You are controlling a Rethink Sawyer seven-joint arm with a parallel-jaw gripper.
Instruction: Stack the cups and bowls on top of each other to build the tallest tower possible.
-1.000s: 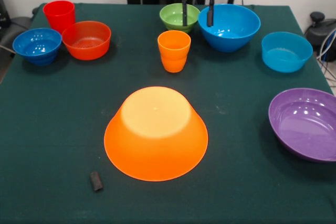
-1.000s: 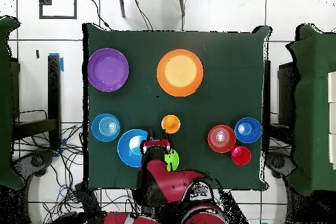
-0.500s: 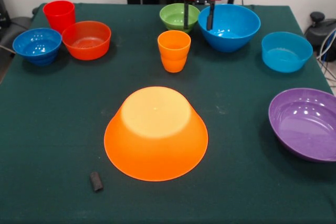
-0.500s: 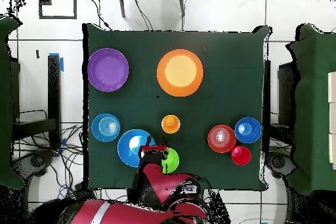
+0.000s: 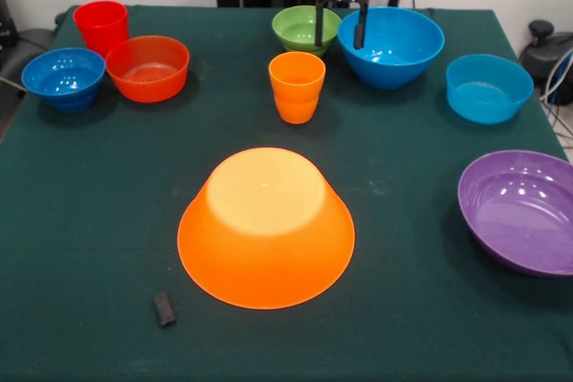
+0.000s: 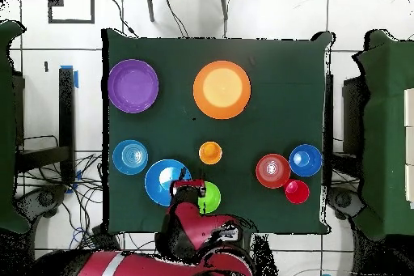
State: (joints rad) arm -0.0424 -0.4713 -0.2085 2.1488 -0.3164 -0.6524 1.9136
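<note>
Front view, near to far: you've got a small dark block (image 5: 164, 308) on the surface (image 5: 81, 221), then the big yellow-orange bowl (image 5: 266, 225) upside down (likely the tower base), purple bowl (image 5: 522, 210) to its side. Mid-row: orange cup (image 5: 296, 86), light-blue bowl (image 5: 488, 87), orange-red bowl (image 5: 148, 67), dark-blue bowl (image 5: 64, 78). Far: red cup (image 5: 101, 26), green bowl (image 5: 305, 29), big blue bowl (image 5: 390, 46). Hand (image 5: 340, 35) hangs between those last two, fingers apart, holding nothing. Nothing stacked yet; all stacking remains.
</note>
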